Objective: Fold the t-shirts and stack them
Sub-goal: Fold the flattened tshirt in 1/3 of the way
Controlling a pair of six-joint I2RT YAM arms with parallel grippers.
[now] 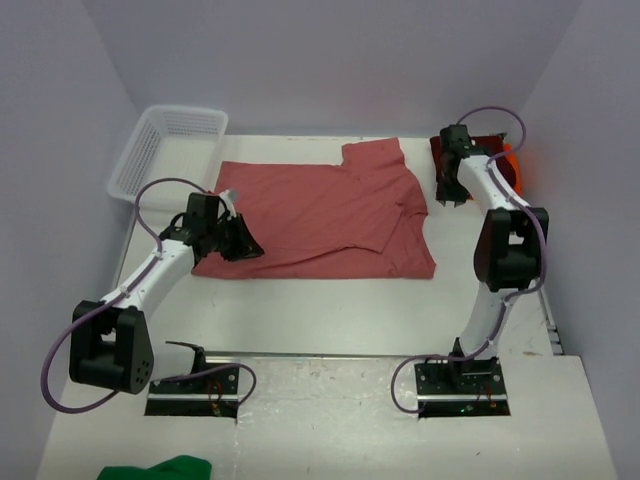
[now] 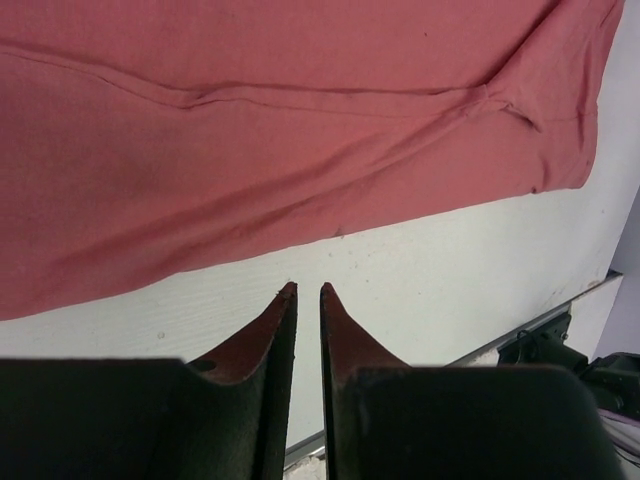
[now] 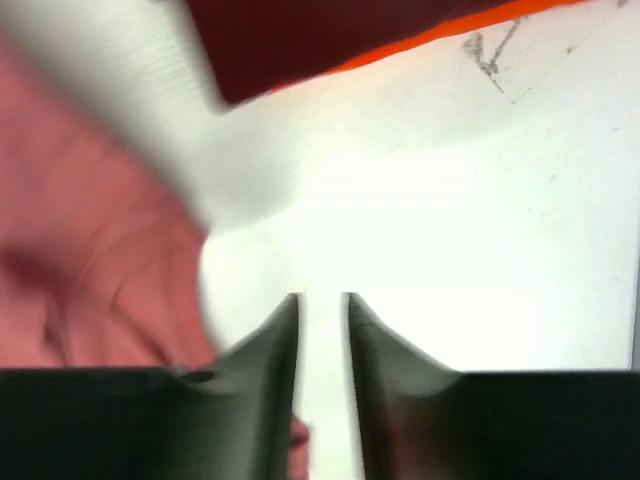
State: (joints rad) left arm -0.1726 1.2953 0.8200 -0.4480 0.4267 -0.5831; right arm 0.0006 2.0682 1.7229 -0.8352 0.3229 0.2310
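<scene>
Rose t-shirt (image 1: pixel 320 215) could be bunched if dragged, since both the left tool (image 2: pixel 308 290) and right tool (image 3: pixel 322 300) are nearly closed, empty.

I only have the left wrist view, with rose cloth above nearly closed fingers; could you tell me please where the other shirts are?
Observer: The maroon shirt lies on the orange shirt at the far right of the table.
Operator: Is the right arm holding either?
Observer: No, the right gripper is beside that stack, nearly closed with nothing between its fingers.
Operator: Anything on my far left?
Observer: A white mesh basket, beyond the rose shirt's corner.
</scene>
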